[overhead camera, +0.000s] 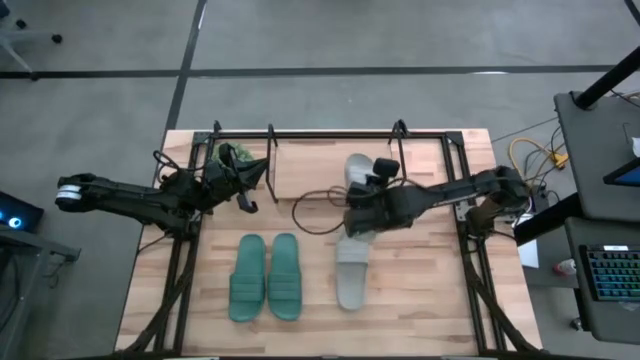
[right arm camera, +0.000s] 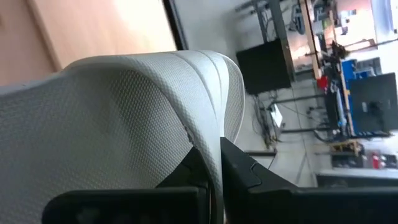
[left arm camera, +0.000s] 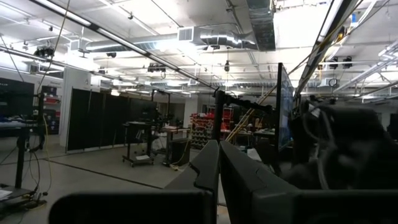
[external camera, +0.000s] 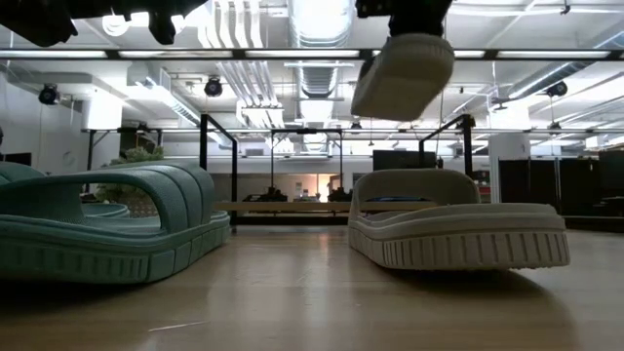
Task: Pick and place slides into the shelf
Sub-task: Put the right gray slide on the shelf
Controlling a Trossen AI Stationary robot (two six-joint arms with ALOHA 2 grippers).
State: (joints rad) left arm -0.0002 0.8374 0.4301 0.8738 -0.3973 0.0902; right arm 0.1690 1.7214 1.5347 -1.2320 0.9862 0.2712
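Observation:
My right gripper [overhead camera: 366,203] hangs above the table's middle, shut on a pale grey-white slide [overhead camera: 357,172] that shows lifted at the top of the low view [external camera: 404,74]. The second white slide [overhead camera: 351,272] lies sole-down on the table right below it, toward the near edge. The teal pair [overhead camera: 266,277] lies side by side to its left, also sole-down. The black wire shelf [overhead camera: 330,134] stands along the far edge. My left gripper [overhead camera: 258,175] hovers shut over the far left, holding nothing. My right gripper pinches the white slide's ribbed strap at its edge [right arm camera: 211,112], one finger [right arm camera: 249,168] on each face of the strap. The slide is lifted clear of the table [external camera: 404,74] and tilted, its sole turned down and toward the near edge.
A small green plant [overhead camera: 228,155] stands at the shelf's left end, close to my left gripper. A brown cable loop [overhead camera: 312,212] hangs from my right arm between the arms. Black frame rails [overhead camera: 470,250] run along both table sides.

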